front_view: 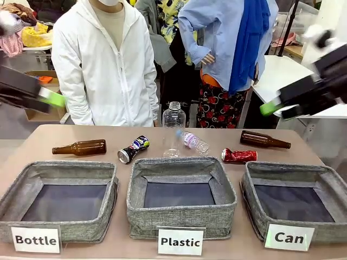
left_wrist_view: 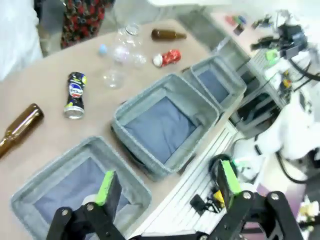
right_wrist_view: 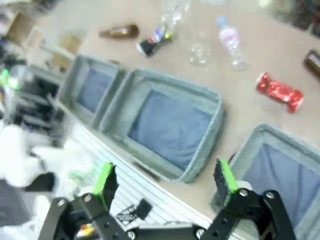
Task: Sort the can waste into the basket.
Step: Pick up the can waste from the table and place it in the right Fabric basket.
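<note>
Nearest, along the counter's (front_view: 38, 142) front edge, three grey fabric bins stand in a row. The basket signed "Can" (front_view: 252, 200) is on the robot's right, the "Plastic" bin (front_view: 181, 218) in the middle and the "Bottle" bin (front_view: 65, 227) on the left. Both cans lie on their sides just behind the bins. The crushed red can (front_view: 239, 155) is close to the Can basket's back left corner, and the black can (front_view: 133, 149) is well apart from it, behind the gap between the other two bins. Neither is in the basket yet, so the work looks to be at its first reach. The left gripper (left_wrist_view: 167, 185) and right gripper (right_wrist_view: 165, 180) hang high at either side, fingers spread wide and holding nothing. The right one seems better placed for the red can: descend, close across its body, then lift it over the basket's rim. Room is tight there, with a brown glass bottle (front_view: 264, 141) just behind and a lying plastic bottle (front_view: 193, 142) near on the left. A person (front_view: 111, 59) stands at the far edge.
</note>
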`<state>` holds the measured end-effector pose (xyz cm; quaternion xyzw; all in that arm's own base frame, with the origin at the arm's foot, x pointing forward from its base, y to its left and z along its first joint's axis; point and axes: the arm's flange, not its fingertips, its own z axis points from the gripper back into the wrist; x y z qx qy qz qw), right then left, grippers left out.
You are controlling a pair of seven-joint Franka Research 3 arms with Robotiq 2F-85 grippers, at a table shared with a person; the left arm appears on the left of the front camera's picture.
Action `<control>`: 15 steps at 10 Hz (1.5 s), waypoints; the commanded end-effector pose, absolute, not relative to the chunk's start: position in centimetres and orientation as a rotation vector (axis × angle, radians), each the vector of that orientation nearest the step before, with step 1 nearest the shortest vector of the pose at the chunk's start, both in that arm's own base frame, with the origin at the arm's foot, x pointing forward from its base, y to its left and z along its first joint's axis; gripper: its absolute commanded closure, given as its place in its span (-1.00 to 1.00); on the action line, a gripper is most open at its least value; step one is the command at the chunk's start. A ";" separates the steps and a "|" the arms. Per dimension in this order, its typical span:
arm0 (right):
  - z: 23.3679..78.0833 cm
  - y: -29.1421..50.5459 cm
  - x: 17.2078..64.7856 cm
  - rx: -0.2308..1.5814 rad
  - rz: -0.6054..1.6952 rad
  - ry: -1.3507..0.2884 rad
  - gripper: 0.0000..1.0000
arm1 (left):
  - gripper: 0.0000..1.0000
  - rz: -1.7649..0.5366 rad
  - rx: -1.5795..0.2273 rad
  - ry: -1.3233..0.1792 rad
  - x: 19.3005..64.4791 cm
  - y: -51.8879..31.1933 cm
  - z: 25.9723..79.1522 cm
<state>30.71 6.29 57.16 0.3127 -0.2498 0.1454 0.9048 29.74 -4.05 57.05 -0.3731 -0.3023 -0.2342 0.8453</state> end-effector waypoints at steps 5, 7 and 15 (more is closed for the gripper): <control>49.2 -12.3 27.8 0.973 -0.260 -0.689 -1.00 | -1.00 0.150 -1.151 -0.711 25.4 11.4 39.6; 46.3 -16.2 27.9 0.937 -0.502 -0.668 -1.00 | -1.00 0.197 -1.152 -0.765 25.7 8.8 39.6; 51.2 -16.5 31.4 0.843 -0.333 -0.585 -1.00 | -1.00 0.188 -1.136 -0.696 28.9 20.1 43.5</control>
